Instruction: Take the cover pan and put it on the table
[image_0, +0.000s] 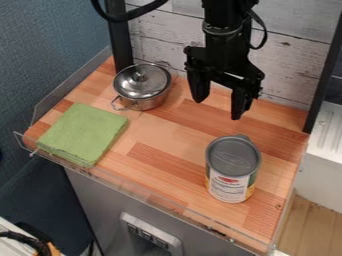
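The gripper (218, 108) hangs over the back middle of the wooden table (160, 145), fingers apart with nothing between them. To its left, at the back left of the table, stands a small silver pot (148, 101) with side handles. Its shiny metal lid (141, 80), with a knob on top, sits on the pot. The gripper and the lid are apart.
A green folded cloth (83, 133) lies at the left front of the table. A can (232, 170) with a grey lid stands at the right front. Low clear edging (120, 182) runs along the front, and a whitish plank wall (287, 60) rises behind.
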